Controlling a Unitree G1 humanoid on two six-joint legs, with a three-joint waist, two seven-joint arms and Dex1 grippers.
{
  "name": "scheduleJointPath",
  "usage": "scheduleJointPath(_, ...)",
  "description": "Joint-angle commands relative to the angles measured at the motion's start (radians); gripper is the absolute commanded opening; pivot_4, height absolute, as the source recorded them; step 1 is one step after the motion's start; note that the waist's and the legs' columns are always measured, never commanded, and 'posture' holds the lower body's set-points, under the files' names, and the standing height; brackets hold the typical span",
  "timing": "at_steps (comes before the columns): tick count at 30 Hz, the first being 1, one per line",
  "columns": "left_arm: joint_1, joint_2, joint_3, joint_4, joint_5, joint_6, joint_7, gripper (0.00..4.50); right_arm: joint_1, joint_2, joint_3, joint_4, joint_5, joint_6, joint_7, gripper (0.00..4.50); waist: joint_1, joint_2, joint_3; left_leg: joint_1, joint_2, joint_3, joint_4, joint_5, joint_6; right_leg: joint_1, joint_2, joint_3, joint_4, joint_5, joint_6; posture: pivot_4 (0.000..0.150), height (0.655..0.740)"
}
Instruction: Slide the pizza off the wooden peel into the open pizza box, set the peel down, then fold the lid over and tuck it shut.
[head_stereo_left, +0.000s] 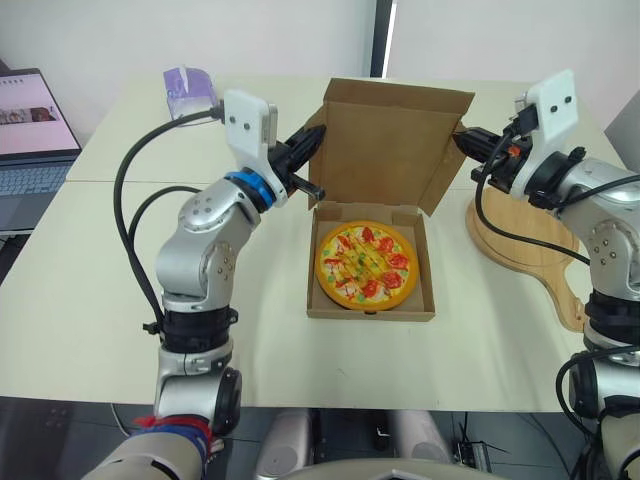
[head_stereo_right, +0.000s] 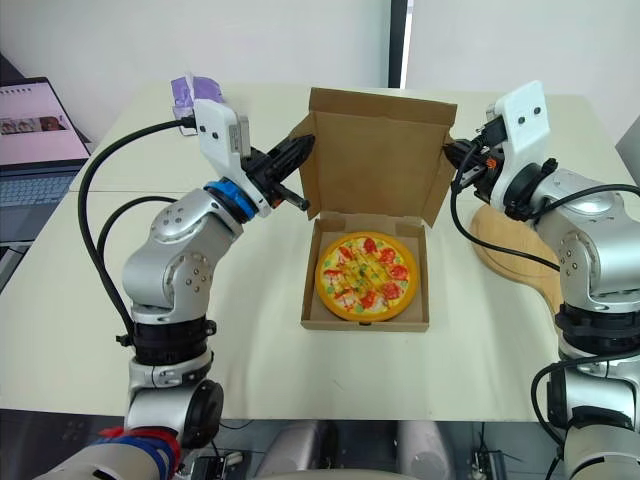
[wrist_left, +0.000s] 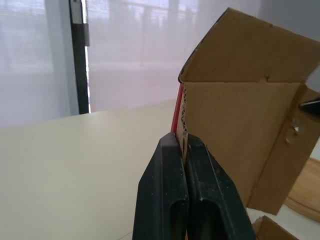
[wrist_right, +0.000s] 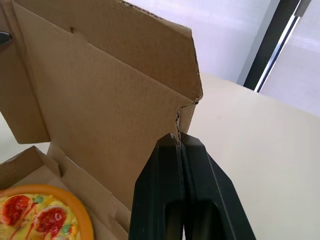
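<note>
The pizza (head_stereo_left: 365, 262) lies flat inside the cardboard box (head_stereo_left: 372, 308) at the middle of the table. The box lid (head_stereo_left: 385, 140) stands nearly upright behind it, leaning slightly forward. My left gripper (head_stereo_left: 318, 135) is shut on the lid's left side edge; in the left wrist view its fingertips (wrist_left: 172, 150) pinch the cardboard. My right gripper (head_stereo_left: 460, 140) is shut on the lid's right side edge, the corrugated edge caught between its fingers (wrist_right: 195, 150). The wooden peel (head_stereo_left: 520, 245) lies flat on the table to the right of the box, under my right arm.
A laptop (head_stereo_left: 30, 130) sits open at the far left. A purple packet (head_stereo_left: 188, 90) rests at the back left of the table. The peel's handle (head_stereo_left: 570, 310) points toward the table's front right. Bare tabletop lies in front of the box.
</note>
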Motion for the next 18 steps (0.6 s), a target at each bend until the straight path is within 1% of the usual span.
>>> scheduleJointPath(1, 0.005, -0.017, -0.014, -0.094, -0.040, -0.008, 0.020, 0.00, -0.011, 0.002, -0.007, -0.069, 0.047, 0.036, -0.001, 0.04, 0.000, 0.000, 0.000, 0.000, 0.000, 0.000, 0.000, 0.000, 0.000, 0.000, 0.000, 0.000, 0.000, 0.000, 0.000, 0.150, 0.7251)
scheduleJointPath(4, -0.007, 0.008, -0.006, -0.030, -0.032, -0.045, 0.003, 0.00, -0.012, -0.002, 0.000, -0.054, 0.023, 0.008, -0.012, 0.04, 0.000, 0.000, 0.000, 0.001, 0.000, 0.000, 0.000, 0.000, 0.000, 0.001, 0.000, 0.000, 0.000, 0.000, 0.000, 0.150, 0.7251)
scheduleJointPath(11, -0.198, 0.065, -0.001, 0.387, 0.020, -0.271, -0.095, 0.00, -0.063, -0.025, 0.068, 0.131, -0.085, -0.152, 0.009, 0.04, -0.001, 0.000, 0.000, 0.000, -0.001, 0.000, 0.002, 0.000, 0.000, 0.001, 0.000, -0.001, 0.000, 0.000, 0.000, 0.150, 0.7251)
scheduleJointPath(18, -0.415, 0.083, 0.001, 0.837, 0.096, -0.533, -0.131, 0.00, -0.175, -0.020, 0.125, 0.362, -0.173, -0.312, 0.050, 0.04, -0.003, 0.000, 0.000, 0.000, -0.001, 0.001, 0.003, 0.000, 0.000, 0.001, 0.000, -0.001, 0.000, 0.000, 0.000, 0.150, 0.7251)
